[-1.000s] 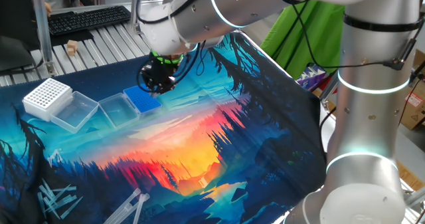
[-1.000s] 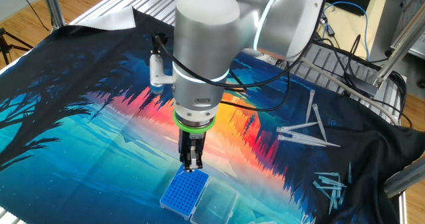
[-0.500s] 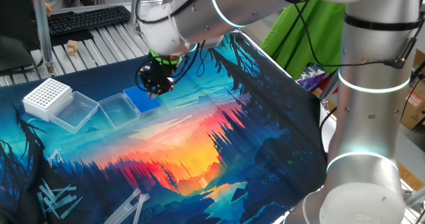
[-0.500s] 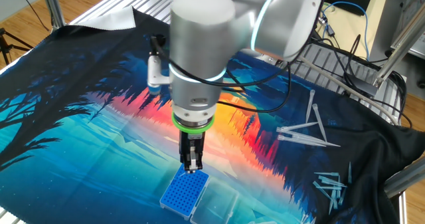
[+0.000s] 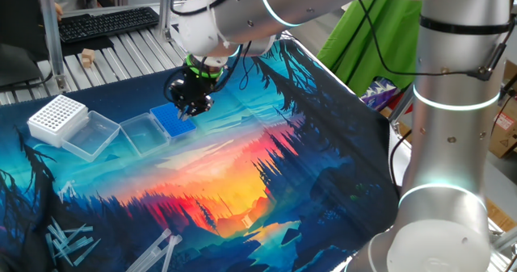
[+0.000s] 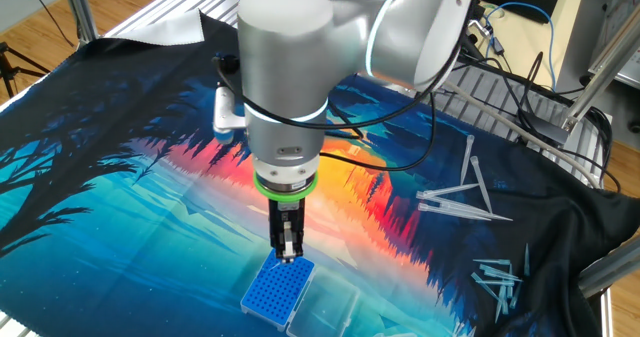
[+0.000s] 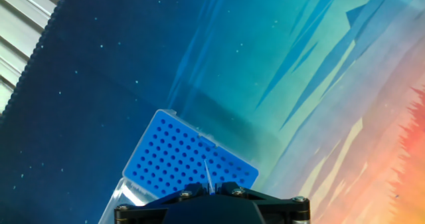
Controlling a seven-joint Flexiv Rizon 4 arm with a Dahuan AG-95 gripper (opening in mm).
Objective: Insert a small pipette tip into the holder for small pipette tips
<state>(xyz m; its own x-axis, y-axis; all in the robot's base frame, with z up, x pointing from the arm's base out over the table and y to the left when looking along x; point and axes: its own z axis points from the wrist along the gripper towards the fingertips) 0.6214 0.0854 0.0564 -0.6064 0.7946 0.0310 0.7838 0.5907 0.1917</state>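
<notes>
Over the blue holder for small pipette tips (image 7: 189,163), the gripper (image 6: 288,249) hangs pointing almost straight down, jaws pinched nearly together on the small pipette tip (image 7: 208,177). Hand view shows the tip as a thin pale sliver sticking out from between the jaws, its point aimed at the hole grid near the holder's near edge. Can't tell if the point is already in a hole or just above the grid; too fine to resolve.

Progress, judged: pick-up done, tip carried to the holder, alignment roughly there. Left: seat the tip in a hole, let go, back off. Late stage, not finished.

Relative to the holder: the gripper sits above its end nearest the orange part of the mat (image 6: 120,207), seen in the other fixed view. The holder's clear lid (image 5: 137,133) lies open flat just beside it, on the side toward the white perforated rack (image 5: 56,117). That rack and its own clear lid sit further along the same line, apart from the holder. A loose pile of longer clear tips (image 6: 497,280) lies well away from the holder near the mat edge, with a few more long tips (image 6: 460,199) scattered between. All rests on the mat-covered bench.

Risk, judged: holes are tiny and close-set, so a slight tilt could land the tip between holes.
</notes>
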